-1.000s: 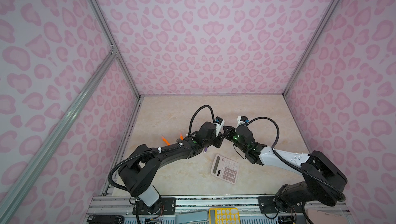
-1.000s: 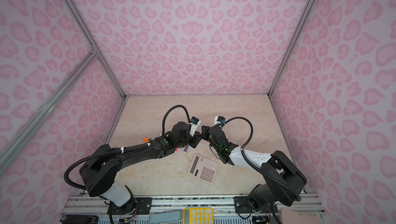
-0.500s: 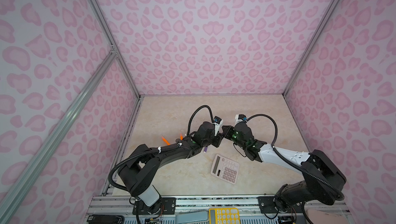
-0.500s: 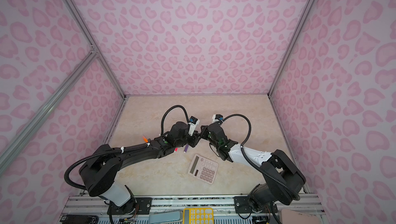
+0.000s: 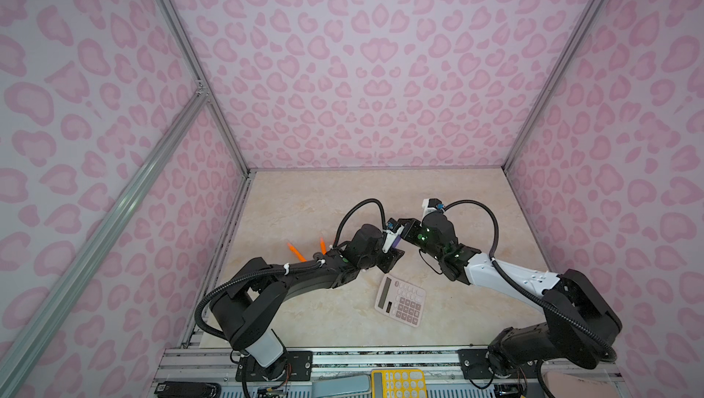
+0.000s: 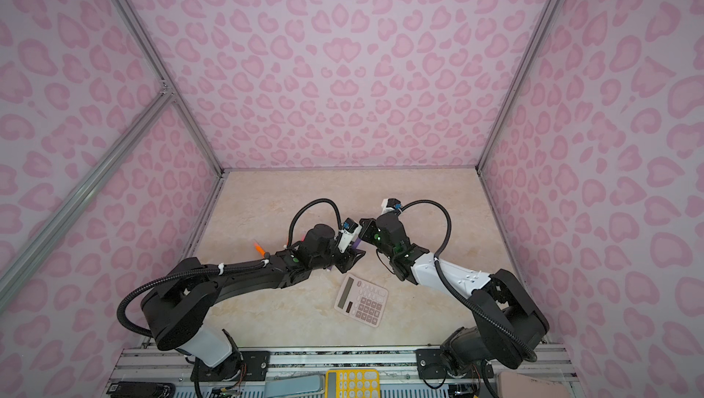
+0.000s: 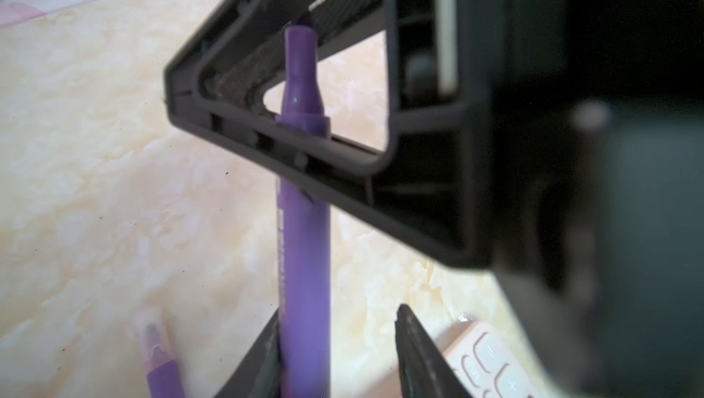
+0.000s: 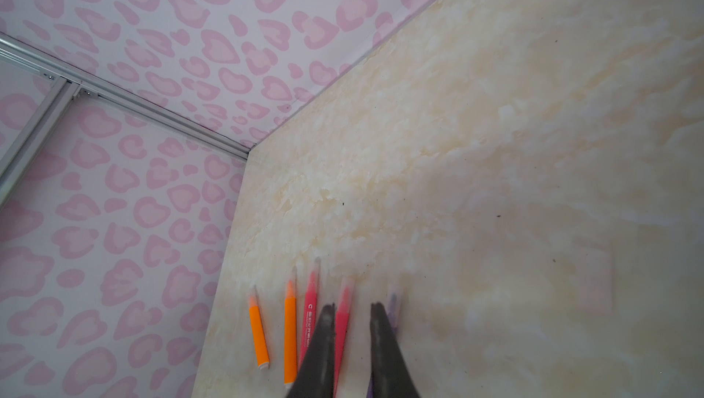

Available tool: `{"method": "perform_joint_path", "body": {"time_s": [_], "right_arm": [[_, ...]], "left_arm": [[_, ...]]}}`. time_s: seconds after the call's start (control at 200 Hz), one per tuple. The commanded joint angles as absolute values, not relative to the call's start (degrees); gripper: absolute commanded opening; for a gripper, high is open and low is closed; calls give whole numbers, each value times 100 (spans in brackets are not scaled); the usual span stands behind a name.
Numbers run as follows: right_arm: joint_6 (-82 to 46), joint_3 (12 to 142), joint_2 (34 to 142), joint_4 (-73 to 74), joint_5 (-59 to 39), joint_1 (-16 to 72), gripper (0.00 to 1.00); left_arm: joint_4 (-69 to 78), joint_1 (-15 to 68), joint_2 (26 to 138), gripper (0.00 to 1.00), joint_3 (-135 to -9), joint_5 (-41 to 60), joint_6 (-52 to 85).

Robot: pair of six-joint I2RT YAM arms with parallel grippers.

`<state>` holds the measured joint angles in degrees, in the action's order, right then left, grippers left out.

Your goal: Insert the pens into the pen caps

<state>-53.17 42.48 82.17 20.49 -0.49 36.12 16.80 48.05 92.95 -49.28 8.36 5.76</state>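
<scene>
Six pens in all. Five flat in a row on the table [image 5: 343,201]: two orange pens [image 8: 259,333] [image 8: 290,335], two red pens [image 8: 309,320] [image 8: 343,323], one lying purple pen [image 7: 164,377]. Hazy clear caps [image 7: 152,329], seemingly over the tips of those five. One upright purple pen [image 7: 304,262], tip bare, raised between the two claws at mid-table. Two calculators: a pink calculator [image 5: 400,301] on the table, a yellow calculator [image 5: 398,382] out by the front rail [image 5: 381,354].

Two arms, both low, reaching inward from the front corners, wrists nose to nose just behind the pink calculator. Left arm [image 5: 304,285] stretched almost flat over the table. Right arm [image 5: 506,281] bent at the elbow, wrist turned toward its partner. Left claw [image 7: 337,316] released, touching the upright purple pen with one finger only, a clear gap at the other. Right claw [image 8: 353,306] clenched to a slit, its black frame against the bare pen tip. The pen's tip end sits pinched there.

Row of pens beside the left arm, near the left wall [image 5: 198,224] but short of the table edge. Far half of the table bare up to the back wall [image 5: 362,72]. Open surface also beyond the right arm. Pink calculator's far corner just in front of the left claw.
</scene>
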Motion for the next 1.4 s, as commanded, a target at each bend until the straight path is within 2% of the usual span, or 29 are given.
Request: {"method": "perform_joint_path", "body": {"time_s": [0.0, 0.37, 0.39, 0.53, 0.58, 0.695, 0.72, 0.77, 0.805, 0.85, 0.895, 0.985, 1.155, 1.305, 1.395], "right_arm": [[-5321, 4201, 8167, 2267, -106, 3685, 0], [-5351, 4263, 8305, 2318, -89, 3849, 0], [-5346, 4263, 8307, 2305, -88, 3858, 0], [-5349, 4281, 8343, 2319, -96, 3876, 0], [-5344, 4292, 8366, 2326, -98, 3892, 0], [-5310, 4318, 8378, 2311, -99, 3917, 0], [-5300, 4310, 8377, 2309, -76, 3911, 6], [-5242, 4274, 8328, 2295, -25, 3911, 28], [-5165, 4240, 8276, 2254, 61, 3911, 39], [-5092, 4204, 8200, 2161, 273, 3912, 48], [-5063, 4174, 8141, 2080, 457, 3871, 53], [-4984, 4198, 7928, 1763, 519, 3727, 56], [-4808, 4112, 7336, 1054, 1281, 3716, 59], [-4614, 3950, 7296, 592, 2066, 3658, 52], [-4623, 4026, 7558, 202, 2002, 3446, 47]], "left_arm": [[1914, 4776, 9343, 45, -5069, 824, 478], [1992, 4592, 9370, 37, -5341, 684, 666], [1994, 4586, 9377, 33, -5350, 681, 661], [2021, 4538, 9385, 29, -5386, 699, 695], [2038, 4531, 9403, 24, -5392, 715, 701], [2141, 4526, 9396, 3, -5357, 740, 743], [2164, 4523, 9389, 3, -5333, 739, 745], [2175, 4512, 9380, 3, -5307, 689, 766], [2160, 4507, 9374, 3, -5288, 622, 789], [2153, 4482, 9378, 3, -5253, 490, 852], [2123, 4424, 9408, 3, -5215, 348, 949], [2070, 4212, 9519, 3, -5149, 240, 1290], [2097, 3982, 9371, 3, -4759, -131, 1779], [1974, 3981, 9093, 3, -4513, -178, 1876], [1923, 3980, 8884, 3, -4368, -167, 1923]]}}
